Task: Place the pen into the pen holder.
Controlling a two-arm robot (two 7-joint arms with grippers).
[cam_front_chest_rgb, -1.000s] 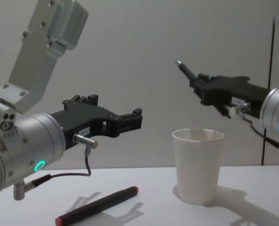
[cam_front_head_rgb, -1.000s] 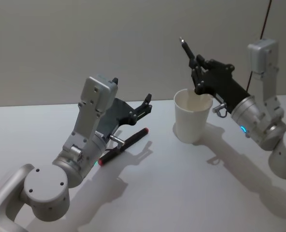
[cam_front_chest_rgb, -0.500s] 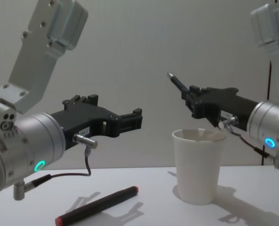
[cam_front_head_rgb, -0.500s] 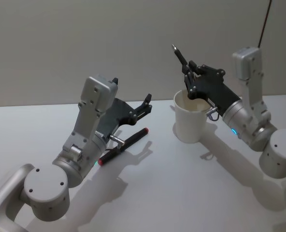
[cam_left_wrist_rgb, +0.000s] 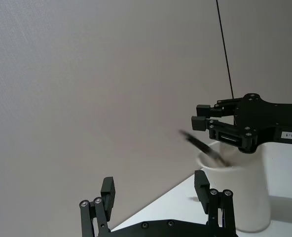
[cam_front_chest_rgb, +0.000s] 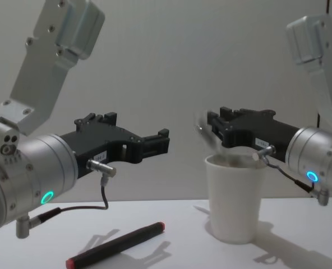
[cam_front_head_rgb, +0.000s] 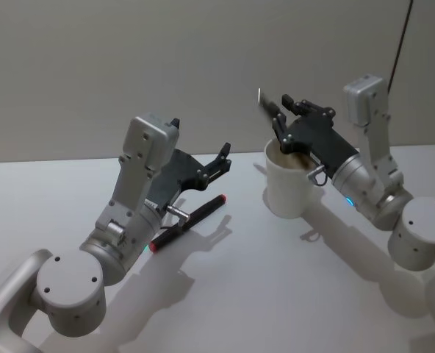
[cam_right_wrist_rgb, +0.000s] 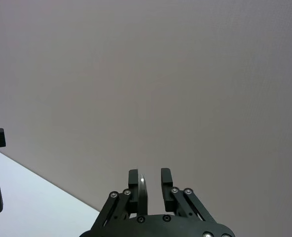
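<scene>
With its lower end inside the pen holder (cam_front_chest_rgb: 233, 202), right of centre, the pen (cam_left_wrist_rgb: 205, 148) is judged released by the right gripper (cam_left_wrist_rgb: 200, 116), fingers slightly parted; upward withdrawal is called for next, the left gripper (cam_front_head_rgb: 225, 157) being parked wide open.

Light: you get even, fairly dim light from overhead | Shadows: soft, doubled grey shapes across the white worktop (cam_front_head_rgb: 276, 294) | Glare: mild sheen on the silver left arm housing (cam_front_head_rgb: 140, 158) | Blur: pen (cam_left_wrist_rgb: 200, 144) smeared by motion
</scene>
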